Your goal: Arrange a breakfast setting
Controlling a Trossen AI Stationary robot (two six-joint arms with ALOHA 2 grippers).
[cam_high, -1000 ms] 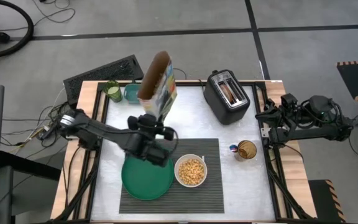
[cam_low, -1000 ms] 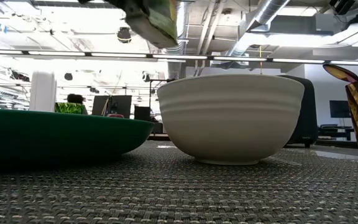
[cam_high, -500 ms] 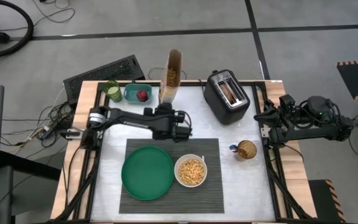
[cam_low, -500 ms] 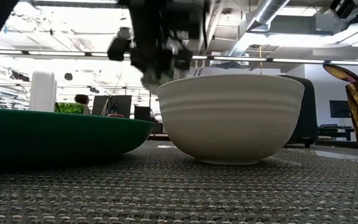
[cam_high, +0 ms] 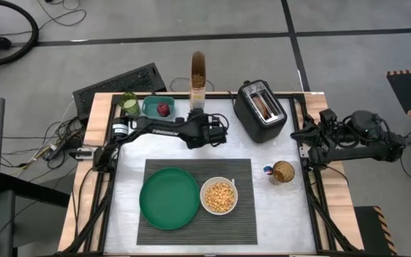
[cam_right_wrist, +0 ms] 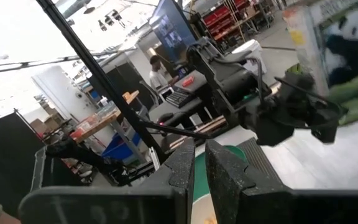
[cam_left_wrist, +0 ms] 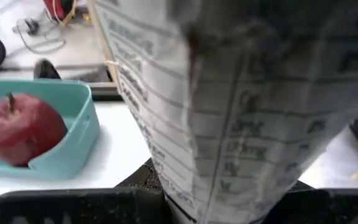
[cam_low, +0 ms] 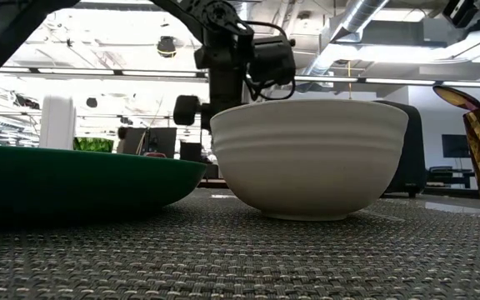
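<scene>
Here, a tall cereal box (cam_high: 198, 77) is held upright by the left gripper (cam_high: 200, 127), jaws clamped on it, at the tabletop's (cam_high: 277, 207) far edge; a second ago it was tilted above the plate. The ribbed dark grey placemat (cam_high: 245, 221) lies lengthwise across, carrying a round green plate (cam_high: 168, 198) beside a white bowl (cam_high: 219, 196) of cereal. The right gripper (cam_right_wrist: 199, 163) is parked aside, jaws nearly closed on nothing.

Left gripper (cam_high: 197, 114) and its upright cereal box (cam_high: 198, 73) (earlier tilted over the plate (cam_high: 168, 198)) now back near the table's far edge.
</scene>
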